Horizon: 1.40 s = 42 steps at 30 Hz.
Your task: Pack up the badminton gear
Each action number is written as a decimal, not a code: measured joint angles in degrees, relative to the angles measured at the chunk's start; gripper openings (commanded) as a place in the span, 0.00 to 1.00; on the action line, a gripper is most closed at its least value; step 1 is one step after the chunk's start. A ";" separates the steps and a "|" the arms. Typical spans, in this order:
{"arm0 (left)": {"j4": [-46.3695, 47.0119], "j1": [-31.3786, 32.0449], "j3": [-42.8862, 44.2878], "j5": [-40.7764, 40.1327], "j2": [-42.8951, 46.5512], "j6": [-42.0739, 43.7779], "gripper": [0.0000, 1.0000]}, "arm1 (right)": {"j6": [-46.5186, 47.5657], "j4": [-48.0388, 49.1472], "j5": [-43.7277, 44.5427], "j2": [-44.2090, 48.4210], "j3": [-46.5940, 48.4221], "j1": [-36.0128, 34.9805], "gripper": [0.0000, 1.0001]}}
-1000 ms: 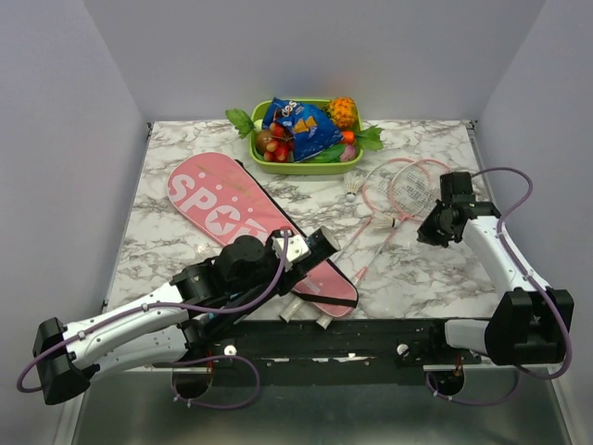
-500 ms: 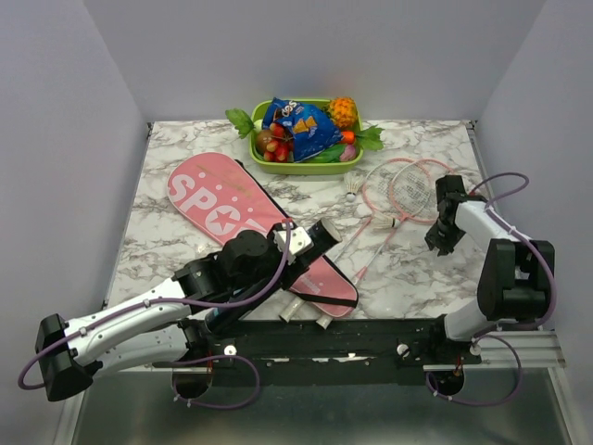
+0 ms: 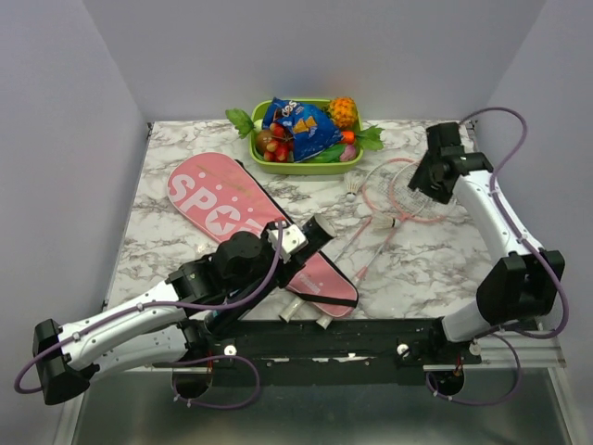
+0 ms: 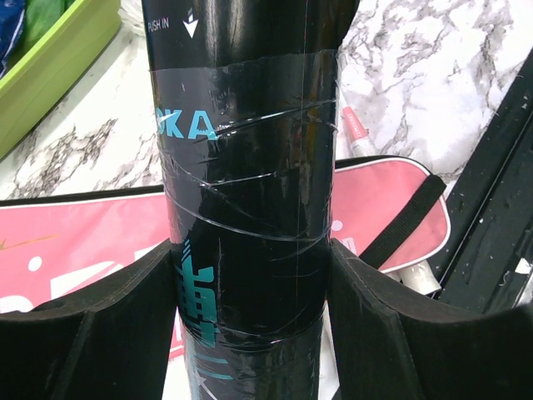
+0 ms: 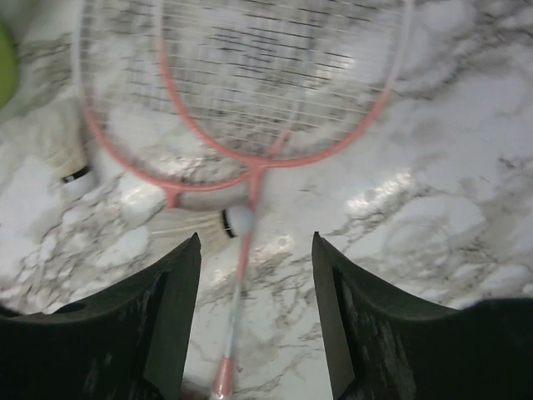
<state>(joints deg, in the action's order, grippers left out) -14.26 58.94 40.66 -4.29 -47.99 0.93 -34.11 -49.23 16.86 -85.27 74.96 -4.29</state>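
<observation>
My left gripper (image 4: 250,321) is shut on the long black tube (image 4: 246,167), which slants between its pads. In the top view the left gripper (image 3: 283,248) holds the tube (image 3: 313,234) over the lower end of the pink "SPORT" bag (image 3: 232,209). The two pink rackets (image 3: 400,190) lie crossed on the marble, with their white handles (image 3: 306,313) near the front edge. My right gripper (image 3: 424,181) hovers open over the racket heads (image 5: 250,92), with nothing between its fingers (image 5: 171,300). One shuttlecock (image 5: 200,223) lies by the racket throat and another (image 5: 71,162) to the left.
A green tray (image 3: 278,167) of toy fruit with a blue snack packet (image 3: 301,125) stands at the back centre. The pink bag's black strap (image 4: 400,221) lies beside the tube. Grey walls close in the table on three sides.
My right gripper has opened and swung from the right-hand side toward the back, over the racket heads. The left arm has barely shifted and still holds the tube.
</observation>
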 measured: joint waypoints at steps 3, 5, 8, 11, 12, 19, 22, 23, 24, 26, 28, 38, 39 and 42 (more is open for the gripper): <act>-0.76 0.00 0.00 -1.49 0.63 -0.17 0.00 | 2.73 -2.80 0.55 -4.59 9.29 -7.04 0.65; -1.33 0.00 0.00 -2.71 0.90 -0.61 0.00 | 4.24 -4.11 0.96 -8.22 13.22 -11.32 0.66; -2.12 -0.02 0.00 -4.24 0.96 -1.40 0.00 | 5.90 -6.58 2.01 -13.75 16.33 -16.44 0.67; -2.60 -0.04 0.00 -4.92 1.33 -1.79 0.00 | 6.47 -9.07 3.89 -18.69 17.68 -20.09 0.67; -3.02 -0.07 0.00 -5.27 1.77 -1.92 0.00 | 6.58 -9.68 4.61 -19.93 17.79 -21.16 0.67; -5.40 -0.07 -0.02 -6.82 4.98 -2.75 0.00 | 6.71 -12.31 8.57 -24.50 19.43 -25.62 0.67; -5.79 -0.04 -0.07 -7.23 5.49 -2.95 0.00 | 6.71 -12.63 11.06 -26.18 20.28 -26.38 0.67; -5.92 -0.07 -0.09 -7.30 5.57 -2.97 0.00 | 6.71 -12.79 11.76 -26.71 20.33 -26.47 0.67; -6.03 -0.04 -0.09 -7.37 5.62 -2.99 0.00 | 6.73 -13.07 12.50 -27.32 20.33 -26.53 0.67; -6.12 -0.04 -0.24 -7.54 5.62 -3.10 0.00 | 6.73 -13.55 13.97 -28.57 20.33 -26.73 0.67; -6.16 -0.04 -0.31 -7.67 5.62 -3.08 0.00 | 6.73 -13.79 15.34 -29.83 20.33 -26.77 0.67; -6.12 -0.04 -0.44 -7.69 5.62 -3.02 0.00 | 6.82 -14.03 19.23 -33.18 21.33 -26.86 0.67; -6.08 -0.04 -0.52 -7.69 5.62 -2.97 0.00 | 6.84 -14.03 19.41 -33.66 21.44 -26.91 0.67; -5.73 -0.04 -0.87 -7.69 5.62 -2.82 0.00 | 7.06 -14.08 20.00 -34.75 21.49 -27.06 0.67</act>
<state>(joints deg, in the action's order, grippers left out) -19.99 58.89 39.79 -11.99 -42.37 -1.89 -27.05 -63.31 36.86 -120.03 96.44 -31.35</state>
